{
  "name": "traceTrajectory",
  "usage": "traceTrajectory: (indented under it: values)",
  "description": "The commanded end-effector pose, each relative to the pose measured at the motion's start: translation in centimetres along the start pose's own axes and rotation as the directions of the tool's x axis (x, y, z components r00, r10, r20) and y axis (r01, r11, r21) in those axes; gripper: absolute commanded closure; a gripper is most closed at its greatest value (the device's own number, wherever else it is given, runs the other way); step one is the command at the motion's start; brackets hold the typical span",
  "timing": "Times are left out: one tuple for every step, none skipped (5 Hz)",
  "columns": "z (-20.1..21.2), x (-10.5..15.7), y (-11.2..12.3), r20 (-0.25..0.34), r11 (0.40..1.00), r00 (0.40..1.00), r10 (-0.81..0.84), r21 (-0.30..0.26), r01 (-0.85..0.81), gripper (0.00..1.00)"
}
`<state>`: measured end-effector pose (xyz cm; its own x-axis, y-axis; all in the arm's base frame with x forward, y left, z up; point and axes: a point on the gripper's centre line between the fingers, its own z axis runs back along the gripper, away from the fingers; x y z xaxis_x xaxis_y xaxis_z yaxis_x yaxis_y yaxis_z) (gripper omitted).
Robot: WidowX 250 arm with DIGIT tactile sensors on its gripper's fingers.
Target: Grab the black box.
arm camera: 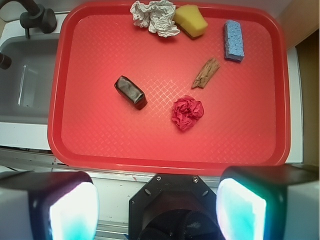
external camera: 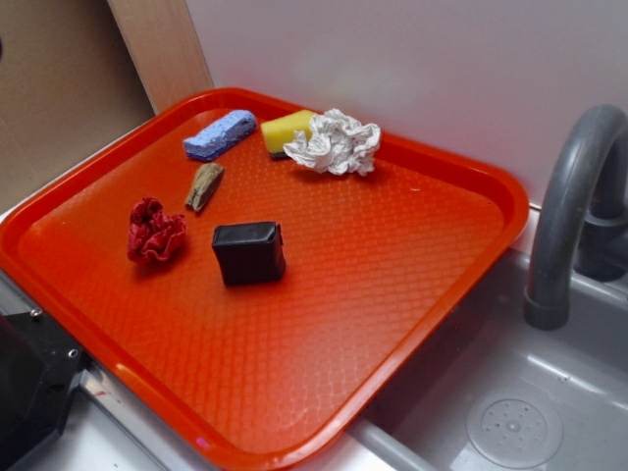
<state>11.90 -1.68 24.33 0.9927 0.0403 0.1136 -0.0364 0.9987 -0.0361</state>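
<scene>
We hold our gripper (arm camera: 157, 200) with fingers spread wide, empty — the small matte black rectangular box (arm camera: 131, 92) lies ahead-left, long axis diagonal.

Both views are bright and evenly lit. Shadows on the tray (external camera: 412, 294) are soft. The wrist view blurs the fingers (arm camera: 72, 212).
</scene>
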Motion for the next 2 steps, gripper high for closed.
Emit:
traceTrajectory:
  values:
    - [0.0,0.0,0.0,0.0,1.0,1.0,0.0,0.0,0.0,0.0]
    - [-4.5,3.3,0.1,-0.123,0.96,0.959,-0.256,0.084,0.267,0.0]
